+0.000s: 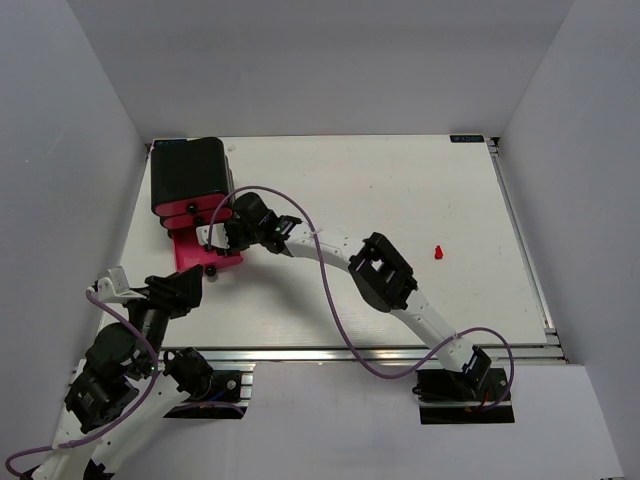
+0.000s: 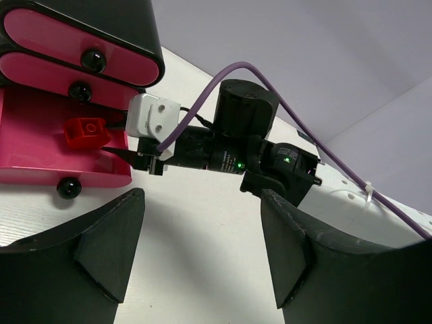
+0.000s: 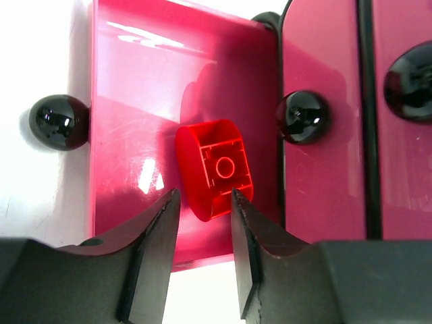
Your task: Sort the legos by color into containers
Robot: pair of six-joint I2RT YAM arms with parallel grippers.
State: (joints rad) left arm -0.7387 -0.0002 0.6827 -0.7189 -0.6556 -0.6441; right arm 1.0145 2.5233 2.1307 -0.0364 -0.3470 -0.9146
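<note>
The right gripper [image 3: 204, 196] reaches over the bottom drawer [image 3: 135, 101], which is pulled out of the glossy black housing [image 1: 190, 175] standing at about 10 o'clock on the table [image 1: 400, 180]. Its 2 jaws stand part-way open, with a clear gap between them. A red brick [image 3: 214, 169] lies tilted on the pink floor of that drawer, just beyond the tips at 12 o'clock from them in the right wrist view. Its near edge shows in the gap. The jaws are not pressed against its sides, though whether a tip brushes it cannot be told. In the left wrist view the same brick [image 2: 84, 131] sits at 9 o'clock from the right gripper [image 2: 120, 138], inside the open drawer [image 2: 40, 115] and below the 2 upper drawers [image 2: 67, 34], both pushed in. The left gripper [image 2: 202, 199] is spread wide and holds nothing. It hangs over bare table at 9 o'clock from the open drawer's front knob [image 2: 69, 187], pointing toward it. In the top view it [image 1: 195, 283] sits just off the drawer's front edge [image 1: 190, 255], near the right gripper [image 1: 212, 238]. A second red brick [image 1: 438, 252] lies alone on the table at 3 o'clock, well apart from both grippers.
</note>
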